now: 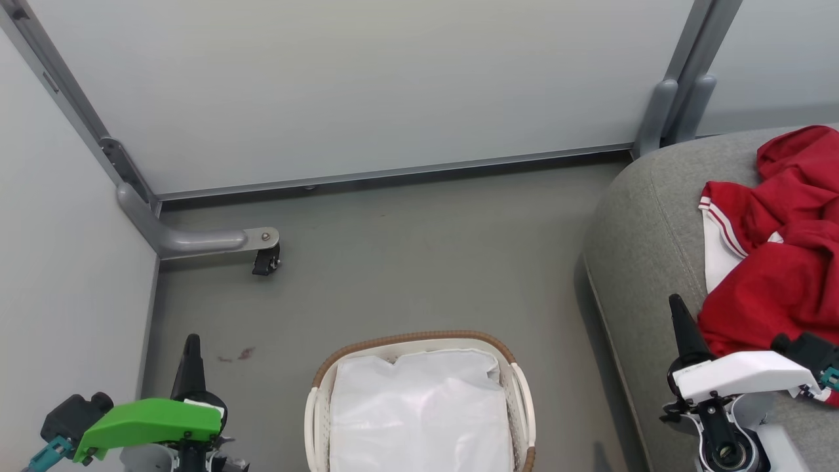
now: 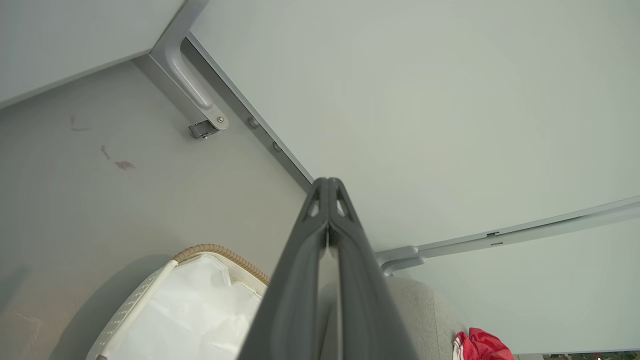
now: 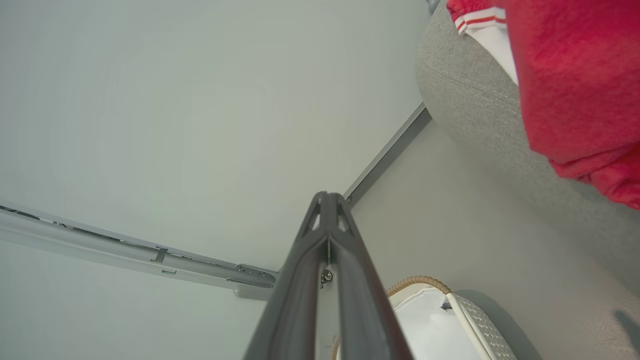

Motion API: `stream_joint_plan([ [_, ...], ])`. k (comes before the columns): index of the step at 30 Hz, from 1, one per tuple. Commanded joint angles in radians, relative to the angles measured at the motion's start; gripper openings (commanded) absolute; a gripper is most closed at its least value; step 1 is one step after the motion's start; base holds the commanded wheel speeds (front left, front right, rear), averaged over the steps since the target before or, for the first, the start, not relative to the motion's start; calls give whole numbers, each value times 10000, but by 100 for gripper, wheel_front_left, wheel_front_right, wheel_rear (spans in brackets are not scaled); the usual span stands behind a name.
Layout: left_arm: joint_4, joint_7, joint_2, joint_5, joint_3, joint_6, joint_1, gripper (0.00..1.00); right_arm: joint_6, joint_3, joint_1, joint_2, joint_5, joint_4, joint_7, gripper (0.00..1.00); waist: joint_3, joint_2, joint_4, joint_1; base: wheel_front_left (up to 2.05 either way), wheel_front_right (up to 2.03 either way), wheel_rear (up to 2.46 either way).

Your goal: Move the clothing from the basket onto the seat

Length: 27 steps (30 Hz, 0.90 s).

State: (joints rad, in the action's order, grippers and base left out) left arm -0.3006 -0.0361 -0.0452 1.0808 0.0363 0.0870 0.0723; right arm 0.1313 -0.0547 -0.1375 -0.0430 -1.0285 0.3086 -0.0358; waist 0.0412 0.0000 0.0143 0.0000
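Head view: one white laundry basket (image 1: 406, 339) sits on the floor (image 1: 406, 262), near centre; one red garment (image 1: 786, 262) lies on the grey seat (image 1: 645, 242), right. Left wrist view: the left gripper (image 2: 328, 186) has its two fingers clenched on nothing. Right wrist view: the right gripper (image 3: 327, 199) likewise.

The basket (image 1: 313, 419) sits at bottom centre on the floor (image 1: 406, 249), showing its white lining (image 1: 419, 406). At the right edge, a red garment (image 1: 786, 262) lies crumpled on the seat (image 1: 649, 249). The left gripper (image 1: 191, 351) is at lower left and the right gripper (image 1: 678, 314) at lower right, each with its fingers pressed together.
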Motion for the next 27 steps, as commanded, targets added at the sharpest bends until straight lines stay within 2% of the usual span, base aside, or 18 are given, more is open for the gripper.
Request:
stream_joint_plan([
  [1,120,65,-45,310,91,66,234,0,-4,-61,7,-64,-331,-152,67,0,-9,0,-3,0,0,0,0],
  [27,330,726,-60,2598,418,249,342,0,-6,-312,168,-80,-2841,-392,732,0,-152,0,-57,0,0,0,0],
])
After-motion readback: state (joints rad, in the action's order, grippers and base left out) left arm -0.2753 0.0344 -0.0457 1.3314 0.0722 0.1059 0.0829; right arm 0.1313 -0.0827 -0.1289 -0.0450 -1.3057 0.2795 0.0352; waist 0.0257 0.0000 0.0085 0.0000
